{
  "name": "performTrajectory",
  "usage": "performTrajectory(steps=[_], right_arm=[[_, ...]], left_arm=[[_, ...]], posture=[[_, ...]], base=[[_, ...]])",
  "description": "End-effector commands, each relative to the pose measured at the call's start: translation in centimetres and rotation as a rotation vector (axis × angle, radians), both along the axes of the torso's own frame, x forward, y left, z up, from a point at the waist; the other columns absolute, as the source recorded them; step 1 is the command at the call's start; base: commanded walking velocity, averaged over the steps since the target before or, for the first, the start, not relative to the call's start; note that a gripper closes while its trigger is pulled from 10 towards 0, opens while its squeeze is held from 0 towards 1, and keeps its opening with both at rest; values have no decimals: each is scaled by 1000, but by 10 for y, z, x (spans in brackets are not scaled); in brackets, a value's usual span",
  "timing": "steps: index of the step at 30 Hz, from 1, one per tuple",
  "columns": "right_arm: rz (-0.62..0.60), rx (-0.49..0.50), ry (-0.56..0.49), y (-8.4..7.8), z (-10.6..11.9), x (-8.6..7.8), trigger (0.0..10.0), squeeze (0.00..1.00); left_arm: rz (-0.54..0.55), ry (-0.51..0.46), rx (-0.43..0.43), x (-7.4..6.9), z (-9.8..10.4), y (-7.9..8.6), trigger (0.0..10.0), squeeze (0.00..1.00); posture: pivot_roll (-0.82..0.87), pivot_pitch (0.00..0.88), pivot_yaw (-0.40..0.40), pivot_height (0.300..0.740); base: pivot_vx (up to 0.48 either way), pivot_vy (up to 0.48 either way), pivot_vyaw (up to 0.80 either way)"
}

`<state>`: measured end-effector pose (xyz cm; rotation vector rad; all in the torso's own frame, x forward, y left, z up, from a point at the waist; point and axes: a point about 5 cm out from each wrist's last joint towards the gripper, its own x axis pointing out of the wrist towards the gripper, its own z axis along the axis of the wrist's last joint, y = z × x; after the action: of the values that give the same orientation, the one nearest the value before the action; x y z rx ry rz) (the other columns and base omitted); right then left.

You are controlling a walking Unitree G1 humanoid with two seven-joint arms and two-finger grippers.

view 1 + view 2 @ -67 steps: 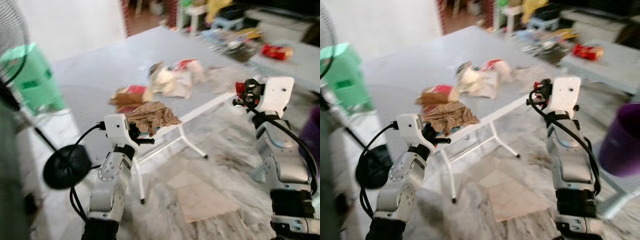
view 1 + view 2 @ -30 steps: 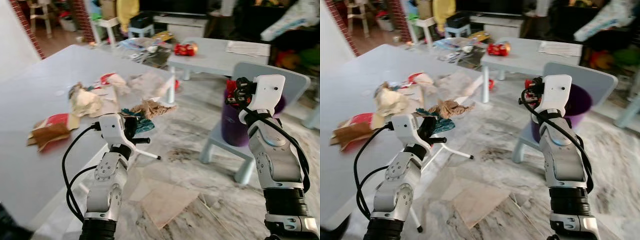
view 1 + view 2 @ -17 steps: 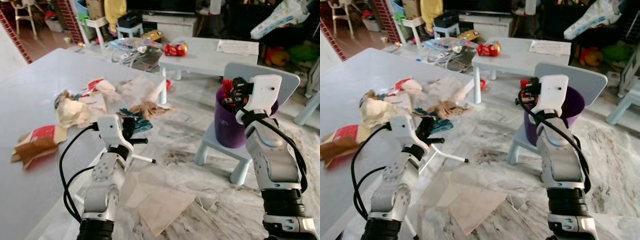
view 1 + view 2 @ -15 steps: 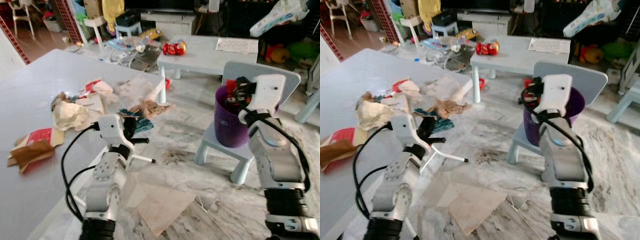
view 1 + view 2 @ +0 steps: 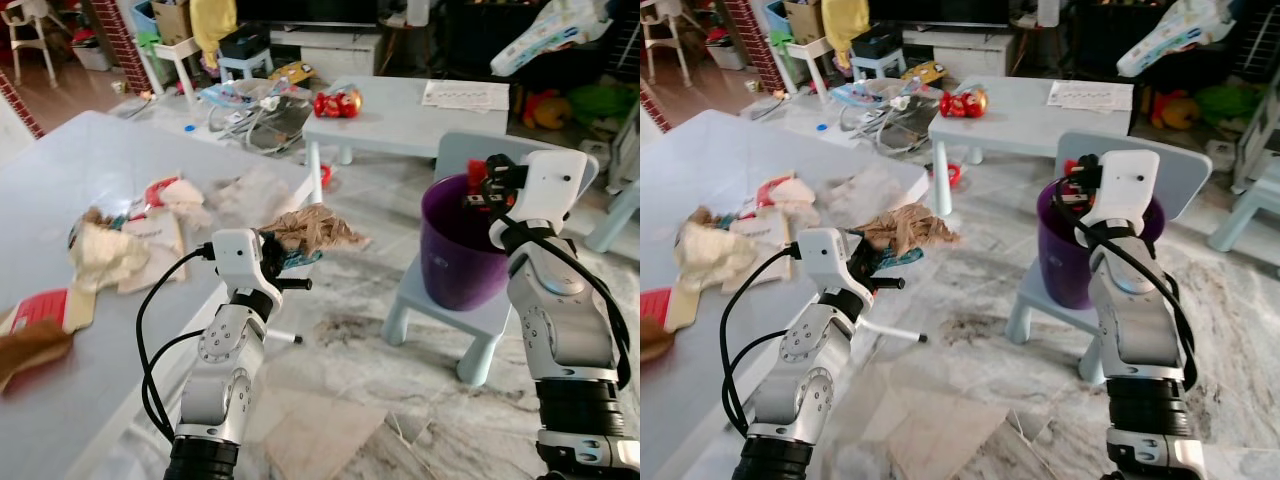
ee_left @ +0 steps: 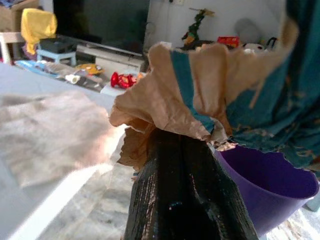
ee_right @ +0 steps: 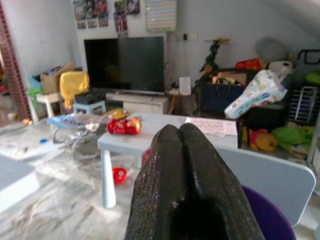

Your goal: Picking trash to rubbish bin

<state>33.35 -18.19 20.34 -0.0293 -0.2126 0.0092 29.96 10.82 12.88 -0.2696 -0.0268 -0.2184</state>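
got my left pincer [image 5: 290, 262] clamped on the crumpled brown paper [image 5: 312, 228], held up to clear the worktop [image 5: 60, 190] edge heading for the purple bin [image 5: 455, 245], right pincer [image 7: 180, 150] shut empty

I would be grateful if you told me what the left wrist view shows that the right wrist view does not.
Left wrist view alone: the left end effector shut on crumpled brown and teal paper, with grey table beside it.

Right wrist view alone: the right end effector shut with nothing in it, a dark television and a chair back.

Both: the purple bin and the red toy on the low table.
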Motion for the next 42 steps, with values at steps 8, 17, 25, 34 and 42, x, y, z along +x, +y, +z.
performTrajectory(steps=[8,17,25,34,42], right_arm=[[10,-9,-8,4,4,1,10000,0],[9,-6,-13,3,4,1,10000,0],[7,-7,-14,3,4,0,10000,0],[14,-19,-18,5,4,0,10000,0],[23,-24,-17,7,4,0,10000,0]], left_arm=[[-4,-4,6,1,2,2,0,0],[-5,-3,6,1,2,2,0,0],[-8,-2,7,1,2,2,0,0],[-8,1,14,2,1,2,0,0],[-11,0,20,3,1,1,0,0]], posture=[[-61,66,73,740],[-62,64,74,740],[-63,65,75,740],[-64,66,78,740],[-65,62,76,740]], base=[[323,0,-800],[316,0,-57],[312,0,-64],[322,0,0],[369,0,0]])
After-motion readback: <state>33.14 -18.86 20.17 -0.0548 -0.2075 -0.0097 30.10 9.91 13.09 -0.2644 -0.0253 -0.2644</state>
